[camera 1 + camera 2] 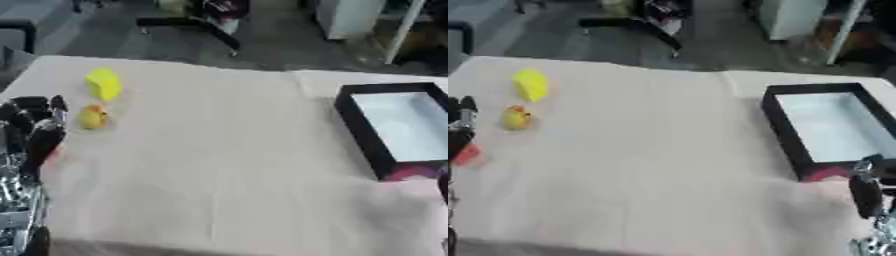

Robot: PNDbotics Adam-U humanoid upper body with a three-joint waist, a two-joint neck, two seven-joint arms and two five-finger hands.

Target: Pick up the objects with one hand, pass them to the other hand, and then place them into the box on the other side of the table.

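Observation:
A yellow block (104, 84) lies at the table's far left. Just in front of it sits a small round yellow-orange object (93, 117). A small red object (467, 154) lies nearer me, partly hidden behind my left hand. My left hand (33, 131) stands at the left edge with its fingers pointing up, relaxed and holding nothing, just left of the round object. A black box with a pale inside (779, 118) sits at the right. My right hand (868, 195) shows in the right eye view's lower right corner, fingers up, holding nothing.
The table is covered with a beige cloth (227, 150). A pink patch (826, 174) shows at the box's near corner. Beyond the far edge are a dark floor, a black stand base (188, 24) and a white cabinet (350, 17).

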